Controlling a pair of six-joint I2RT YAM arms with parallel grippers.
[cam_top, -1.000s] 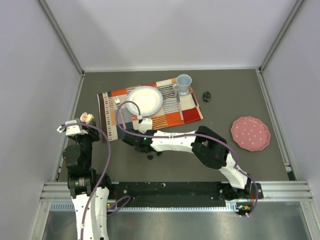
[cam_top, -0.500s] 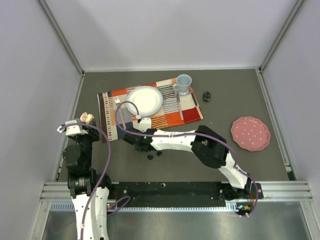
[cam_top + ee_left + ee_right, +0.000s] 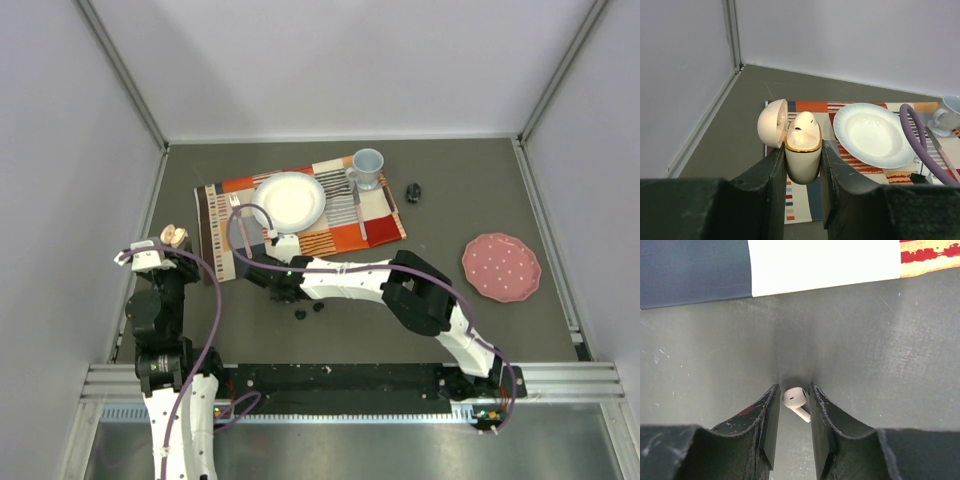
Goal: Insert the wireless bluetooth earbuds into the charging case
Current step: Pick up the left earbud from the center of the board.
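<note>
My left gripper (image 3: 802,150) is shut on a cream charging case (image 3: 802,160) with a gold rim. It holds the case upright with the lid open, and one white earbud (image 3: 804,121) sits inside. In the top view the case (image 3: 173,236) is at the far left. My right gripper (image 3: 793,389) is low over the dark table, its jaws close on either side of a white earbud (image 3: 796,399) with a short stem. In the top view the right gripper (image 3: 256,278) is just below the placemat's edge. Two black earbuds (image 3: 300,314) lie beside the right arm.
A patterned placemat (image 3: 380,215) holds a white plate (image 3: 289,199), a pale blue cup (image 3: 367,167) and cutlery. A small black object (image 3: 413,191) lies to the right of the mat. A pink dotted plate (image 3: 500,267) sits at the right. Grey walls enclose the table.
My right gripper has stayed in the same place. The left arm and the case have not moved.
</note>
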